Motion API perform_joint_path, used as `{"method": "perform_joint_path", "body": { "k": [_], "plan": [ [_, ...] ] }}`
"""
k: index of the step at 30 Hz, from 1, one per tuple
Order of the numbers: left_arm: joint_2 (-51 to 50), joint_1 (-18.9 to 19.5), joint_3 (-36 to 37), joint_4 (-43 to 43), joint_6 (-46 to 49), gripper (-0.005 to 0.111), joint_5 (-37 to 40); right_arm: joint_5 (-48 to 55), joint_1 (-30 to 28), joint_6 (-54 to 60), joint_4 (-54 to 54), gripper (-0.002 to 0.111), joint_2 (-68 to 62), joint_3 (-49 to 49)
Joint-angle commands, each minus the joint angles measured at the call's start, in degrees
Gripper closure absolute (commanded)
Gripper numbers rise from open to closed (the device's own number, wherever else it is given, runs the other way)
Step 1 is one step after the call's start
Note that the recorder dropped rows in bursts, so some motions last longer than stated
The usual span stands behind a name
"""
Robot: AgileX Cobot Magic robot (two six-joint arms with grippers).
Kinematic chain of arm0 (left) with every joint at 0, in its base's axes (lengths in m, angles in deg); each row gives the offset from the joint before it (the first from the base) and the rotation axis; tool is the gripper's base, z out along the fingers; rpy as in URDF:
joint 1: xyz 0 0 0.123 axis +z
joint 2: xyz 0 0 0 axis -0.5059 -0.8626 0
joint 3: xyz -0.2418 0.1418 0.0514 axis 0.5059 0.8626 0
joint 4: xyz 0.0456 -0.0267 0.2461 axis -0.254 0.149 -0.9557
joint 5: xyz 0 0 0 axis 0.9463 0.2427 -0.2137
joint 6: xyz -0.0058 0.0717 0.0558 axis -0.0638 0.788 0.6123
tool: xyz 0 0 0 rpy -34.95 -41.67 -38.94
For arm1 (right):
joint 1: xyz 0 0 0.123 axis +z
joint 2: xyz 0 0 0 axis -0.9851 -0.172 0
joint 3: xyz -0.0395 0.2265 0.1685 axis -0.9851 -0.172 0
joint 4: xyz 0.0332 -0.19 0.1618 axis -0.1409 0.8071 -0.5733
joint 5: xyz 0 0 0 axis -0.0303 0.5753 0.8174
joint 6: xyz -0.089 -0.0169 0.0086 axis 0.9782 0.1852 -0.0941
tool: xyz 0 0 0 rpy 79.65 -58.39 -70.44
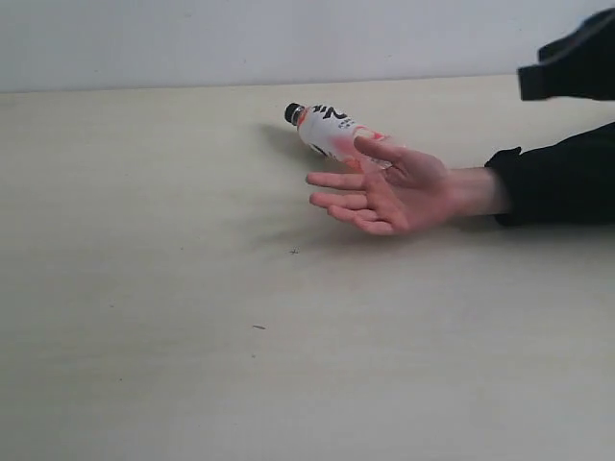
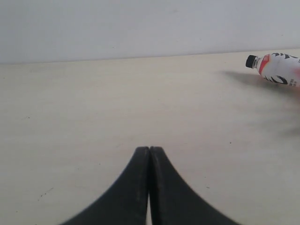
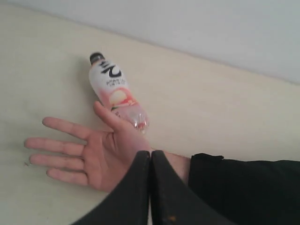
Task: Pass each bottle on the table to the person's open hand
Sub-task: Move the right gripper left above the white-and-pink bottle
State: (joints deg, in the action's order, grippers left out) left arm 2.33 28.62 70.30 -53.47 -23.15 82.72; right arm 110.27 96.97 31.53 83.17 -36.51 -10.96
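Observation:
One bottle (image 1: 332, 133) lies on its side on the table (image 1: 192, 288), white and pink label, black cap pointing left. The person's open hand (image 1: 394, 192) hovers palm up just in front of it, its thumb over the bottle's clear base. In the right wrist view my right gripper (image 3: 150, 152) is shut and empty, above the wrist of the hand (image 3: 89, 150), with the bottle (image 3: 115, 86) beyond. My left gripper (image 2: 150, 149) is shut and empty over bare table, far from the bottle (image 2: 276, 68).
The person's black sleeve (image 1: 557, 178) comes in from the right edge. A black part of my right arm (image 1: 575, 60) shows blurred at the top right. A pale wall (image 1: 288, 38) runs behind the table's far edge.

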Motion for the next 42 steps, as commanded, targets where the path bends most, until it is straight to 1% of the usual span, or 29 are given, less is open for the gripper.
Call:
{"method": "perform_joint_path", "body": {
  "k": [1,7,13,18,21,23,25,27,30,33,34,35,37,39,42],
  "plan": [
    [0.27,-0.08,0.18,-0.28,-0.20,0.104,-0.42,16.02,-0.19,-0.03,2.00,0.108,-16.06,17.60],
    [0.27,-0.08,0.18,-0.28,-0.20,0.104,-0.42,27.91,-0.19,-0.03,2.00,0.108,-31.74,38.36],
    [0.27,-0.08,0.18,-0.28,-0.20,0.104,-0.42,44.78,-0.19,3.85,2.87,0.108,-45.64,58.45],
    [0.27,-0.08,0.18,-0.28,-0.20,0.104,-0.42,45.93,-0.19,7.62,5.62,0.108,-54.76,71.58],
    [0.27,-0.08,0.18,-0.28,-0.20,0.104,-0.42,45.06,-0.19,11.32,5.62,0.108,-57.01,73.51],
    [0.27,-0.08,0.18,-0.28,-0.20,0.104,-0.42,37.90,-0.19,9.96,4.73,0.108,-57.53,73.50],
    [0.27,-0.08,0.18,-0.28,-0.20,0.104,-0.42,35.80,-0.19,9.56,2.38,0.108,-57.90,73.50],
    [0.27,-0.08,0.18,-0.28,-0.20,0.104,-0.42,35.57,-0.19,10.69,3.38,0.108,-58.75,73.61],
    [0.27,-0.08,0.18,-0.28,-0.20,0.104,-0.42,36.74,-0.19,11.78,8.08,0.108,-60.67,73.61],
    [0.27,-0.08,0.18,-0.28,-0.20,0.104,-0.42,38.95,-0.19,18.86,6.87,0.108,-62.42,73.61],
    [0.27,-0.08,0.18,-0.28,-0.20,0.104,-0.42,37.84,-0.19,20.02,6.46,0.108,-62.73,73.61],
    [0.27,-0.08,0.18,-0.28,-0.20,0.104,-0.42,33.88,-0.19,22.69,4.29,0.108,-62.94,73.61],
    [0.27,-0.08,0.18,-0.28,-0.20,0.104,-0.42,27.96,-0.19,22.91,1.14,0.108,-62.94,73.61],
    [0.27,-0.08,0.18,-0.28,-0.20,0.104,-0.42,26.55,-0.19,19.77,-1.15,0.108,-63.29,73.61],
    [0.27,-0.08,0.18,-0.28,-0.20,0.104,-0.42,23.86,-0.19,17.45,-0.30,0.108,-64.32,73.61]
  ]
}}
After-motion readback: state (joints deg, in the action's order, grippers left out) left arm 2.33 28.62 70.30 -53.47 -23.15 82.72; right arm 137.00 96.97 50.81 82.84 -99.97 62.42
